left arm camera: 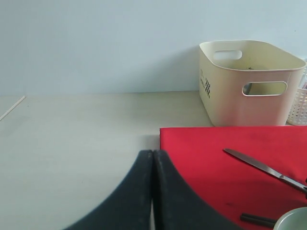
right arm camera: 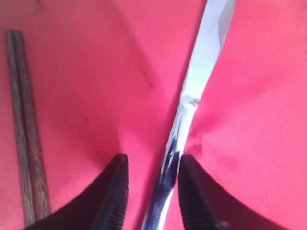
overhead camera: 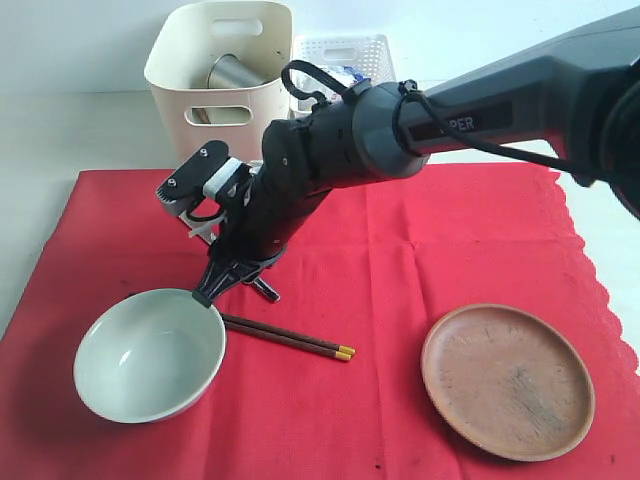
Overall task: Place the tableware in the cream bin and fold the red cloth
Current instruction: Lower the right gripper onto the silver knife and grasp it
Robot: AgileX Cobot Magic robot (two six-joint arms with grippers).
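Steel knife (right arm camera: 193, 91), slim, glossy, on red cloth (right arm camera: 86, 72)

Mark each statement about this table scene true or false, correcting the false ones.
1. The steel cup sits inside the tall cream plastic bin. True.
2. The round brown wooden plate lies in the bin. False: the plate lies on the bright red cloth.
3. The right gripper straddles the metal table knife. True.
4. The left gripper is open. False: the left gripper's fingers are pressed together.
5. The brown yellow-tipped chopsticks rest inside the pale green-white bowl. False: the chopsticks lie on the cloth beside the bowl.
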